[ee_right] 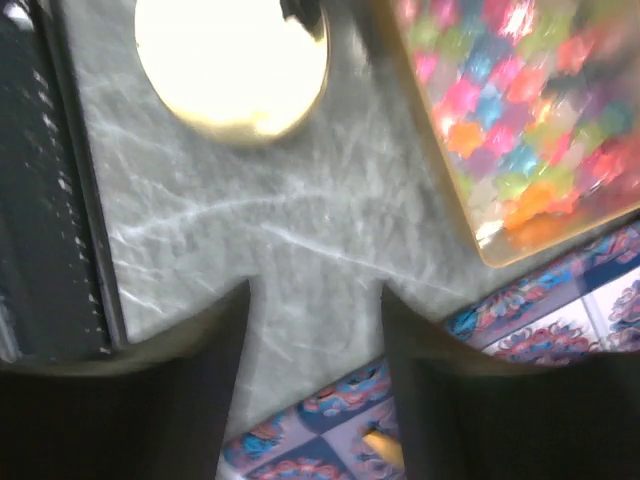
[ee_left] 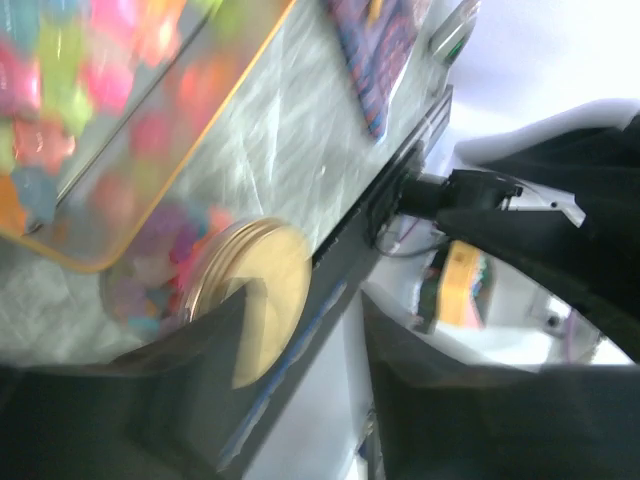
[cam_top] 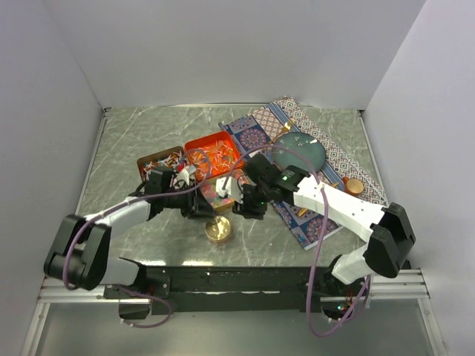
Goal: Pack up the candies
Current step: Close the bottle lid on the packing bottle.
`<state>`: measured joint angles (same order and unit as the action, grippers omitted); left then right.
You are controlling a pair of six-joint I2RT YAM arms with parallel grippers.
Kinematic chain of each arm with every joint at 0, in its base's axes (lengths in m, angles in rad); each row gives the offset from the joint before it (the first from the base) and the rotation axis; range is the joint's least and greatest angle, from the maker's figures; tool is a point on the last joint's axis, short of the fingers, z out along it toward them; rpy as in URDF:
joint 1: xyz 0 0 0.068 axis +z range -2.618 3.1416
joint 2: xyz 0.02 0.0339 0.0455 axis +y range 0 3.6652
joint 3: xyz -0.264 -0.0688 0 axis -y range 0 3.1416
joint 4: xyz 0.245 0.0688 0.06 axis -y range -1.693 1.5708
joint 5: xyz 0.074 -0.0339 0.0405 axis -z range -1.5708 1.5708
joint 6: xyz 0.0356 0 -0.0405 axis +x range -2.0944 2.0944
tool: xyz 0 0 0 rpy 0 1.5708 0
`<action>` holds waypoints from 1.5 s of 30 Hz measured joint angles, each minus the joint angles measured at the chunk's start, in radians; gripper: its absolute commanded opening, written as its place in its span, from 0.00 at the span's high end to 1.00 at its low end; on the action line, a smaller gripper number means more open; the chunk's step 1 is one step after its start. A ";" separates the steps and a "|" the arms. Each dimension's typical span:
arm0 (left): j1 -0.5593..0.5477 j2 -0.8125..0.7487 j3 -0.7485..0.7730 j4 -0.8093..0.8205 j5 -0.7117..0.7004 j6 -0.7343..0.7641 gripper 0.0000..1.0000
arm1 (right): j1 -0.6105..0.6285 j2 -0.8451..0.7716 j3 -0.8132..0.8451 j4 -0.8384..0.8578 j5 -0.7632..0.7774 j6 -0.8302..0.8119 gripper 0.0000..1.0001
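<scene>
Converging on the middle of the worktop (cam_top: 126,141), both arms hang low around the shallow gold-rimmed tin (ee_right: 447,165) that holds the bead-like jellies (ee_right: 500,110). The left tool (ee_left: 305,330) has its fingers parted with nothing between them; through the gap show only the round gold lid (ee_left: 250,290) and the worktop's near edge. The right tool (ee_right: 315,305) is likewise open and empty, with bare marbled surface between its fingers. The tin lies just to one side of it and the patterned mat (ee_right: 560,310) below it.

The candies sit in four places: the jellies in this central tin, orange-red pieces in the orange tin (cam_top: 194,142) behind it, wrapped ones (cam_top: 167,159) in the tin furthest left, and more in the round gold-lidded jar. I can make out no loose sweets on the worktop, though the arms hide part of it.

My reading is that both arms are on the move around the jelly tin, with filling largely done and closing or tidying the tins left.

The next move calls for choosing one target. The tin's wall is low and thin, so a pinch needs the fingers lowered squarely over the rim. The lid sits on top of a jar of candies, so it can be gripped from above. With both tools so near each other, one should probably hold off while the other works.
</scene>
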<state>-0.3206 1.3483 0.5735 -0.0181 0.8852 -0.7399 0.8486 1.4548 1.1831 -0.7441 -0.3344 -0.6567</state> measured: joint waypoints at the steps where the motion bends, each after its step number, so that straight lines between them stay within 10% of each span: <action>1: 0.013 -0.025 0.023 -0.014 -0.008 0.001 0.30 | 0.010 0.006 0.031 0.000 -0.011 0.016 0.89; 6: 0.153 -0.126 0.153 -0.071 -0.032 0.035 0.10 | 0.133 0.064 0.156 0.038 -0.024 0.076 1.00; 19: 0.267 -0.551 0.084 -0.303 -0.243 0.249 0.01 | 0.229 0.353 0.187 0.066 -0.011 0.076 1.00; 45: 0.268 -0.783 -0.037 -0.155 -0.230 0.516 0.03 | 0.227 0.284 0.127 0.079 0.027 0.028 1.00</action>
<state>-0.0528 0.5652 0.5362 -0.1734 0.6556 -0.2237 1.0752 1.7390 1.3106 -0.6655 -0.3073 -0.6289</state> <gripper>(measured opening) 0.993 0.007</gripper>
